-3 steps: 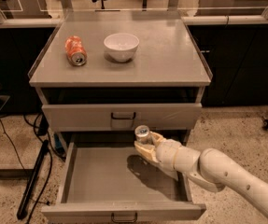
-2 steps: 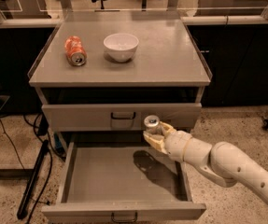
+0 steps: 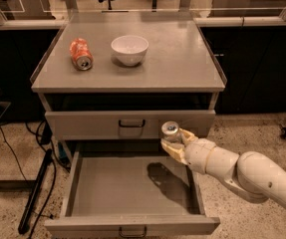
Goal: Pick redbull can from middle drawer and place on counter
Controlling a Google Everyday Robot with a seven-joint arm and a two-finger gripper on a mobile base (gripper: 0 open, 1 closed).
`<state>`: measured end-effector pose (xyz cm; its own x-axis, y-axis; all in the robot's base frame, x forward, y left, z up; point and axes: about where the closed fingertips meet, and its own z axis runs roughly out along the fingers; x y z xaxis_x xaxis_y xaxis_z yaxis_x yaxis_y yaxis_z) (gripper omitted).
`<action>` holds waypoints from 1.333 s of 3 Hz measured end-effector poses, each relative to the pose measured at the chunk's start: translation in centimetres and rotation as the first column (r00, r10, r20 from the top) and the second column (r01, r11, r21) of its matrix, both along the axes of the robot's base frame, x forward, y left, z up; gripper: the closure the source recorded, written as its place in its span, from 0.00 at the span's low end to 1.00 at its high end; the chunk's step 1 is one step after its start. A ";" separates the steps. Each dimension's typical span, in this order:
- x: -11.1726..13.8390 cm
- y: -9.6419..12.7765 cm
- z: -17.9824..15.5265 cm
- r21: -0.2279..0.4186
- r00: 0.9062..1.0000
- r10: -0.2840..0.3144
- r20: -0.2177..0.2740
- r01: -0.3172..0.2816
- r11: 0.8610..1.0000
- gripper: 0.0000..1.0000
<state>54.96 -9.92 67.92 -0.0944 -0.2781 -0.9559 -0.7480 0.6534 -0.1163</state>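
The redbull can (image 3: 170,130), small and slim with a shiny silver lid, is held upright in my gripper (image 3: 174,144), which is shut on it. Can and gripper hang above the right side of the open middle drawer (image 3: 107,185), level with the shut drawer front (image 3: 130,124) above it. The drawer's grey floor holds only the arm's shadow. The counter (image 3: 172,59) is the flat grey top of the cabinet, above and behind the gripper. My white arm (image 3: 247,172) comes in from the lower right.
An orange soda can (image 3: 80,54) lies on its side at the counter's left. A white bowl (image 3: 129,49) stands beside it near the middle. Dark cables and a stand (image 3: 35,193) lie on the floor to the left. Dark cabinets stand behind.
My gripper has lifted the redbull can a little higher above the drawer and moved it to the right, at the level of the upper drawer front.
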 end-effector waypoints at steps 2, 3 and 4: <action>1.9 0.8 0.9 0.045 1.000 -0.011 0.022 0.010 0.999 1.00; 4.2 1.0 4.4 0.073 0.999 -0.016 0.049 0.013 0.997 1.00; 4.2 1.0 4.4 0.073 0.999 -0.016 0.049 0.013 0.997 1.00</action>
<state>59.13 -8.96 72.32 -0.0495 -0.2072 -0.9770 -0.7329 0.6721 -0.1054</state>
